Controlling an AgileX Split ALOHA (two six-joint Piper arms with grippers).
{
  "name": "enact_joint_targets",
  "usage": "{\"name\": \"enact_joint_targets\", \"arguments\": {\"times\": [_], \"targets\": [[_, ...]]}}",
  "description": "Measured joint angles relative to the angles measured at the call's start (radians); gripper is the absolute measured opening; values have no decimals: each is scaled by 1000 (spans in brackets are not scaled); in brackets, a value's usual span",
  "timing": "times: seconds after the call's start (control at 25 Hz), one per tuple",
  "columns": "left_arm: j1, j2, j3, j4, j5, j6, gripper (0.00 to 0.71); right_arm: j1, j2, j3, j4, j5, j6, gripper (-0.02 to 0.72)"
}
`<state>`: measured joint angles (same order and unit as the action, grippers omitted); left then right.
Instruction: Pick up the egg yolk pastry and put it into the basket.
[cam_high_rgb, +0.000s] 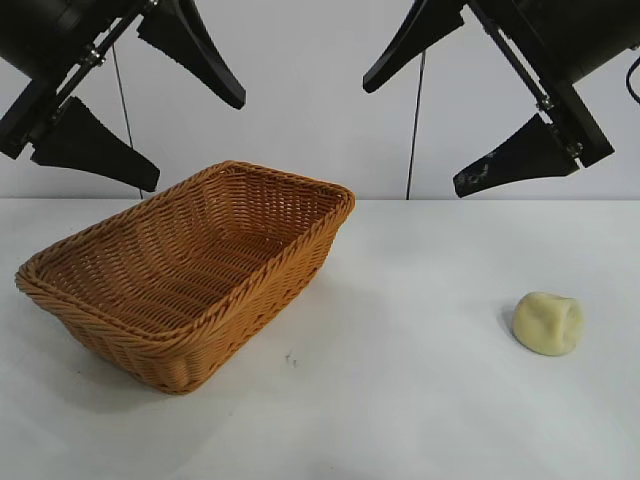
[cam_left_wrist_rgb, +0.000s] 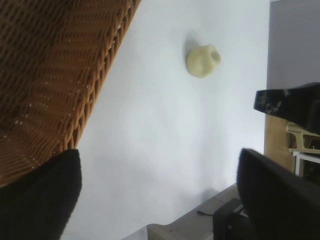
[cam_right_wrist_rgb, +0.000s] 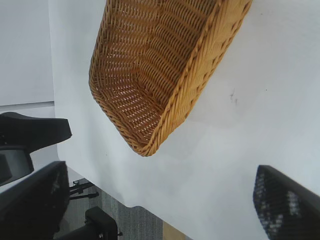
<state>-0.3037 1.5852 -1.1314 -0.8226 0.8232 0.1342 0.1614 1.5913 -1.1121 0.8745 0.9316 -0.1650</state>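
Note:
The egg yolk pastry (cam_high_rgb: 548, 323), a small pale yellow dented lump, lies on the white table at the right front; it also shows in the left wrist view (cam_left_wrist_rgb: 203, 60). The orange-brown wicker basket (cam_high_rgb: 250, 180) stands at the left, empty; it also shows in the left wrist view (cam_left_wrist_rgb: 75, 100) and the right wrist view (cam_right_wrist_rgb: 200, 85). My left gripper (cam_high_rgb: 190, 140) hangs high above the basket, open and empty. My right gripper (cam_high_rgb: 412, 132) hangs high at the right, well above the pastry, open and empty.
The white table (cam_high_rgb: 400, 400) carries only the basket and the pastry. A white wall stands behind. The table's near edge and the floor show in the right wrist view (cam_right_wrist_rgb: 150, 220).

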Motion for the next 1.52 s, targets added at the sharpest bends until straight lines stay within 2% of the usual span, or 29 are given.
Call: {"name": "enact_joint_targets", "arguments": {"times": [0.24,0.36,0.52,0.92,1.04,1.12,1.32,1.52], "targets": [[0,-4,0,20,-20,-36,626,0,0,0,0,0,0,694],[0,-32,0,128,-27,-119,626,0,0,0,0,0,0,694],[0,-81,0,294,-14,-349,626,0,0,0,0,-1,0,694],[0,-93,1,582,38,-878,626,0,0,0,0,-1,0,694],[0,-93,37,653,43,-1005,626,0,0,0,0,-2,0,694],[0,-93,79,664,37,-1068,626,0,0,0,0,-6,0,694],[0,-93,174,625,-41,-1098,626,0,0,0,0,-11,0,694],[-1,-92,202,598,-120,-1101,626,0,0,0,0,-18,0,694]]}}
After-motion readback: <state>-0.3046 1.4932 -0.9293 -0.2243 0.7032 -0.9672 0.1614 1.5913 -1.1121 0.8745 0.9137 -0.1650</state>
